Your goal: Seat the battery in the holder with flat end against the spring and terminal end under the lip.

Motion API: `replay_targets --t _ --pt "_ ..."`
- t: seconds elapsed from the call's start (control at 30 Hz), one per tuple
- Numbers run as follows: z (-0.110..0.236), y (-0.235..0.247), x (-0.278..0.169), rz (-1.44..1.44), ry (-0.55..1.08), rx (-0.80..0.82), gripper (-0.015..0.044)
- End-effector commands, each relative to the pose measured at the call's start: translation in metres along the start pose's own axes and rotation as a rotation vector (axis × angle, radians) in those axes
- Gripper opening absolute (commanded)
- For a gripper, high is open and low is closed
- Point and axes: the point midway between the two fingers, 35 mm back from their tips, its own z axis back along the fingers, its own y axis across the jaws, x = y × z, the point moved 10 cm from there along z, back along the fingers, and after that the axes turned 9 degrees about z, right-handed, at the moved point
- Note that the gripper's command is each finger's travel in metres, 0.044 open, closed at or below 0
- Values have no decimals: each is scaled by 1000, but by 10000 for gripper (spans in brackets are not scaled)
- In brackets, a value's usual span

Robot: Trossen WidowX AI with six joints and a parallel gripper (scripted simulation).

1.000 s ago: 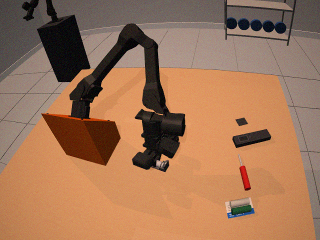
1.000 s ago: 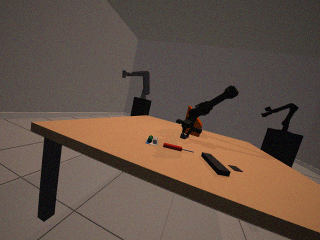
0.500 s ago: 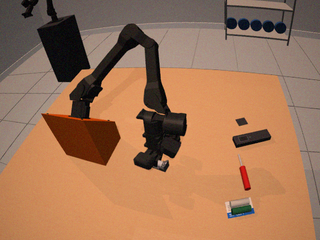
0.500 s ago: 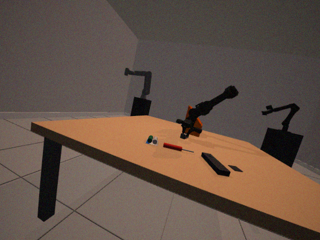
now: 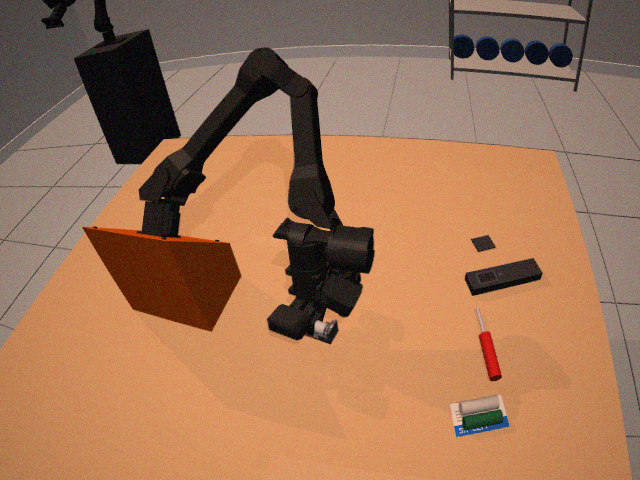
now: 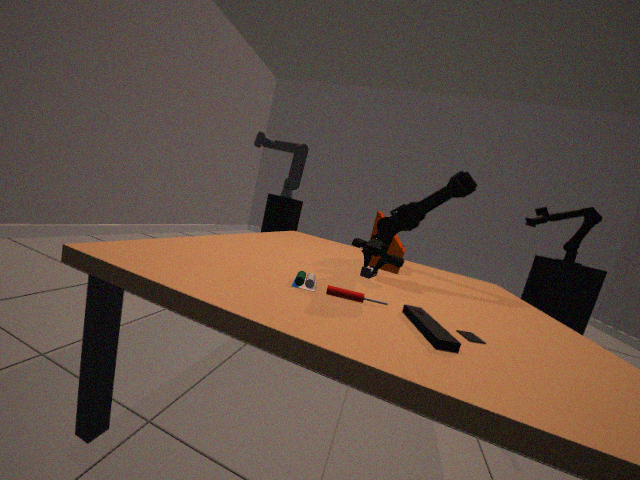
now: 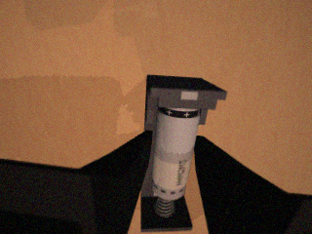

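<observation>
A white battery (image 7: 175, 146) (image 5: 321, 327) lies lengthwise in the dark grey holder (image 7: 181, 88) (image 5: 331, 331) on the table. Its black-banded end with plus marks sits under the holder's lip. Its other end rests against the coil spring (image 7: 165, 207). In the wrist view it looks straight in the channel. My gripper (image 7: 174, 139) (image 5: 316, 327) (image 6: 368, 271) is low over the holder, with its two fingers on either side of the battery. The fingers stand slightly apart from it; a thin gap shows on the left side.
A red screwdriver (image 5: 489, 354) (image 6: 345, 293), a black box (image 5: 504, 276) (image 6: 431, 328) and a small black square (image 5: 483, 242) lie to the right. A tray (image 5: 480, 413) (image 6: 305, 280) with a grey and a green cell is at the front right. The arm's orange base (image 5: 170, 279) stands to the left.
</observation>
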Motion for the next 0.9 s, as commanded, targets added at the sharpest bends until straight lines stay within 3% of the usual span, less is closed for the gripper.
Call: replay_targets --t 0.0,0.5,0.57,0.83,0.87 --pt "1 0 1 5 -1 0 176" --pt "15 -3 0 0 0 -1 176" --pt "18 -4 -1 -6 6 -1 228" --pt "86 -15 -2 0 -1 -4 438" --pt "86 -16 -4 0 -1 -4 440"
